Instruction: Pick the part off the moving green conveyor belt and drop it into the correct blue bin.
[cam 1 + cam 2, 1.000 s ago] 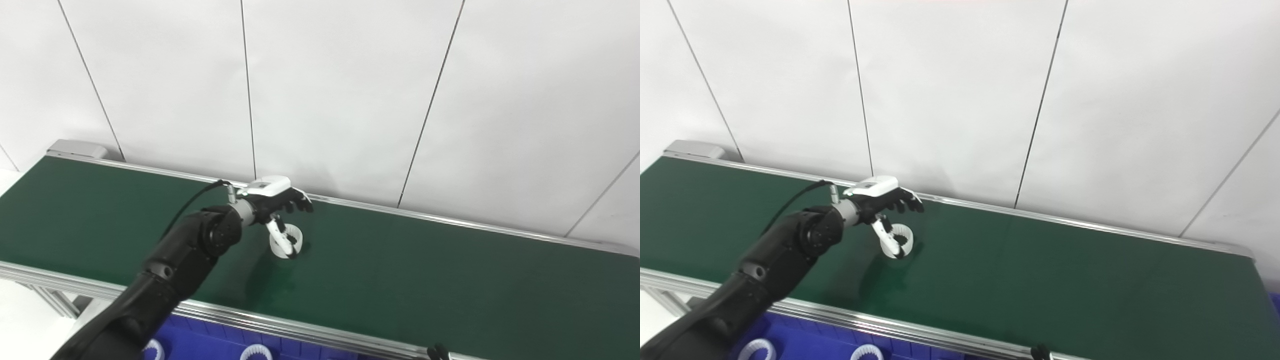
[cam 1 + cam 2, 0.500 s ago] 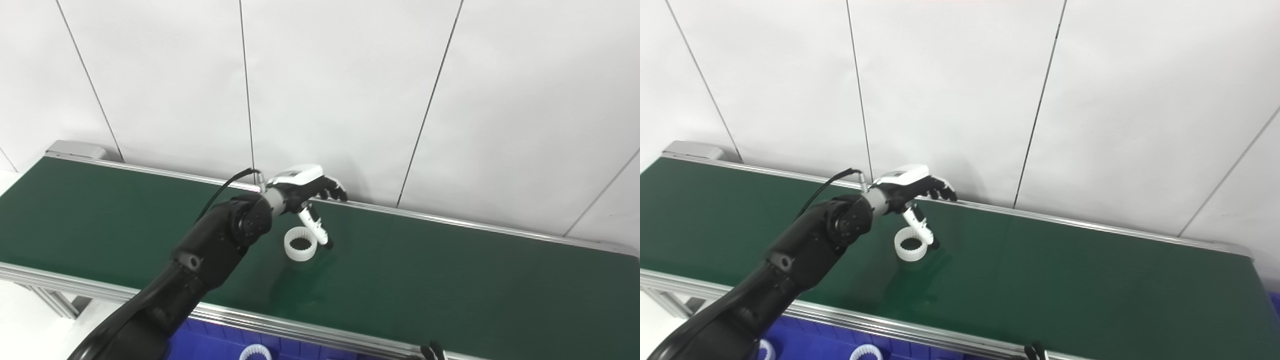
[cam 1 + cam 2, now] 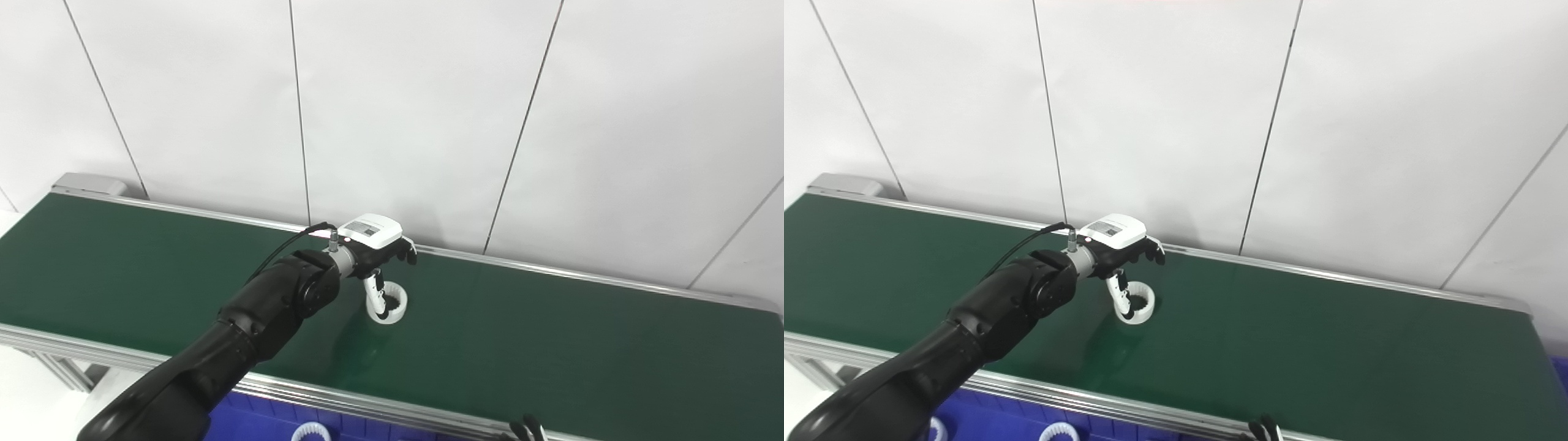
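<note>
A white toothed ring (image 3: 392, 305) lies on the green conveyor belt (image 3: 551, 343), near its middle. My left hand (image 3: 378, 254) hovers right over it, palm down. Its thumb (image 3: 373, 293) points down at the ring's left rim and seems to dip inside it. The fingers (image 3: 405, 250) reach past the ring towards the wall, curled a little and clear of it, so the hand is open. The ring also shows in the right eye view (image 3: 1138, 304). Only the fingertips of my right hand (image 3: 522, 429) show at the bottom edge.
A blue bin (image 3: 251, 422) sits below the belt's near rail (image 3: 380, 404), with white toothed rings (image 3: 309, 432) in it. A white panelled wall (image 3: 429, 122) rises right behind the belt. The belt's left end cap (image 3: 89, 182) is at the far left.
The ring has ridden the belt to the right. My left hand has followed it, lifting its thumb out half a second ago and now lowering it onto the ring's left rim again.
</note>
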`<act>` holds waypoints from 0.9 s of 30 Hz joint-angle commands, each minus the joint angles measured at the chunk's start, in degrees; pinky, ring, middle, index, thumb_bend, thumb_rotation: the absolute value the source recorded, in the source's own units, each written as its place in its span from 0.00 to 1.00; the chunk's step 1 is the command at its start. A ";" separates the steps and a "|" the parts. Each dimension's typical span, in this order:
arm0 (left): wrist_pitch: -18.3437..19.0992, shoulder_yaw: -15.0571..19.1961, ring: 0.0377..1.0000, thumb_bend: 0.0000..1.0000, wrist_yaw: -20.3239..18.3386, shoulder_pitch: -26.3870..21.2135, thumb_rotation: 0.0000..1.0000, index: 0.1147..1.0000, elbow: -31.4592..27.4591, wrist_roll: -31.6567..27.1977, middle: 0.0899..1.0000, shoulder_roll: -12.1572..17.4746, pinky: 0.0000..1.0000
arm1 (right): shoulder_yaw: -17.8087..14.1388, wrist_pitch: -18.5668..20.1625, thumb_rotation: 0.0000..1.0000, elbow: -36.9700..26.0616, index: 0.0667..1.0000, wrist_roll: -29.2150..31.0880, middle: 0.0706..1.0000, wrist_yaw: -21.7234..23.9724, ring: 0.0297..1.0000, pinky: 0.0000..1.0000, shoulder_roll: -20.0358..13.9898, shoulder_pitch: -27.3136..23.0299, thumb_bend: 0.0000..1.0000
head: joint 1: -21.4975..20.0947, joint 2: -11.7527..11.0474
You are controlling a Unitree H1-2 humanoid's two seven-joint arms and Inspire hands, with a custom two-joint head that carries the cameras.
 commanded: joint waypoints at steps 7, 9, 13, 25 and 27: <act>-1.38 -2.06 0.68 0.96 5.91 -2.06 0.16 0.69 5.21 1.41 0.75 -1.86 0.78 | 2.20 -1.14 0.87 -2.46 0.90 -0.69 0.86 -0.73 0.82 0.82 3.85 1.59 0.70 | -1.37 0.57; -2.00 -2.24 0.65 0.96 8.68 -1.84 0.15 0.67 7.01 1.24 0.73 -2.42 0.76 | 2.41 -1.00 0.88 -2.51 0.90 -1.22 0.86 -0.99 0.83 0.82 4.00 1.66 0.71 | -1.85 0.76; -2.99 -0.65 0.64 0.95 9.36 -1.02 0.19 0.65 10.83 -2.25 0.72 -4.55 0.76 | 2.84 -0.99 0.87 -2.60 0.89 -1.37 0.86 -1.22 0.83 0.82 4.12 1.67 0.72 | -2.32 0.89; -3.45 3.06 0.70 0.98 7.42 3.79 0.27 0.66 11.15 -11.99 0.74 -10.82 0.78 | 3.57 -1.87 0.84 -1.58 0.88 -0.85 0.86 -1.47 0.81 0.79 4.55 0.99 0.69 | -3.89 0.51; -2.98 2.72 0.71 0.97 7.32 4.07 0.27 0.66 10.64 -12.18 0.73 -11.63 0.79 | 3.69 -1.65 0.83 -1.49 0.89 -0.95 0.86 -1.60 0.81 0.79 4.72 0.92 0.69 | -4.10 0.48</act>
